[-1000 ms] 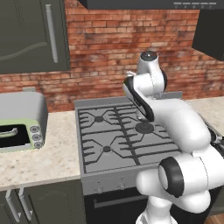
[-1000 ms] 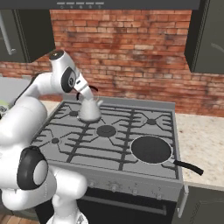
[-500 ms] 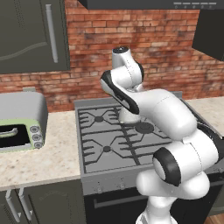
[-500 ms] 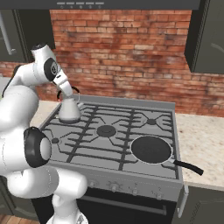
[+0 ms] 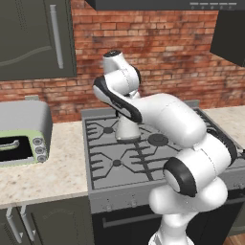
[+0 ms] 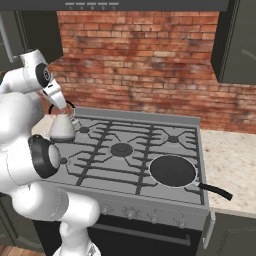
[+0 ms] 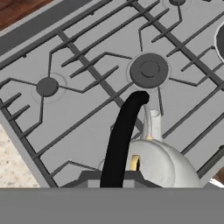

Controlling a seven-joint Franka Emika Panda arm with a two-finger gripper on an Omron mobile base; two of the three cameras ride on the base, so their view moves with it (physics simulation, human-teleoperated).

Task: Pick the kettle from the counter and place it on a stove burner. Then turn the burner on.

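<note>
Left base view: the kettle (image 5: 127,129) hangs above the back left of the stove (image 5: 143,158), its base not yet down on the grate prongs. The arm bends over it from the right, and the gripper (image 5: 125,115) comes down onto the kettle's top, its tips hidden by the arm's dark band. To the left, a toaster oven (image 5: 21,134) stands on the counter (image 5: 43,172), well apart from the kettle.

Right base view: the kettle (image 6: 62,128) is above the stove's far left rear corner, upright, with its black handle (image 6: 70,105) arching above it. The gripper (image 6: 61,106) reaches down to that handle from the upper left. A flat black pan (image 6: 173,170) with a handle pointing right lies on the front right of the stove (image 6: 150,150), and a round burner cap (image 6: 121,149) sits in the middle.

Hand view: the handle (image 7: 122,140) runs up from between the gripper's tips (image 7: 114,179), which are closed narrowly on it. The kettle's silver body (image 7: 166,162) lies just below and right, over the grate, with a large burner cap (image 7: 149,70) beyond it and a small one (image 7: 47,86) to the left.
</note>
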